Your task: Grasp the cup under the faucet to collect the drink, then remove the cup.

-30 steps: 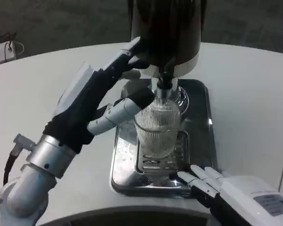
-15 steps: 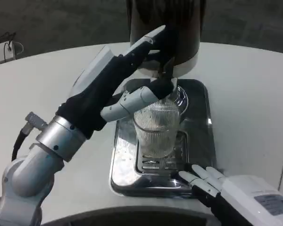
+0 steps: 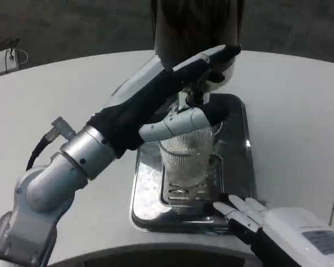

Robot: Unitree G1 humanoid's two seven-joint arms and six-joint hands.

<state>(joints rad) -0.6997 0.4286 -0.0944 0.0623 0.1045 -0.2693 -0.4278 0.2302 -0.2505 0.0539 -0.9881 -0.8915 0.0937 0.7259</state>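
The white counter (image 3: 300,122) carries a dark drink dispenser (image 3: 196,28) standing at the back of a shiny steel drip tray (image 3: 237,167), and the task looks to be at its middle step. The cup (image 3: 185,156) stands upright on the tray's slotted grate, directly below the faucet (image 3: 193,95), so the placing is done; collecting the drink and taking the cup away are, as I judge it, still to come. The left robot hand (image 3: 192,78) reaches over the cup toward the dispenser's front, its upper fingers stretched along the pale base ring while the thumb lies across the cup's rim; whether it presses the tap or grips anything I cannot tell. The right robot hand (image 3: 242,214) rests at the tray's near edge, fingers spread apart and holding nothing, just beside the cup but not touching it. The cup is a clear, vertically ribbed glass tumbler; any liquid level inside is too hard to make out.
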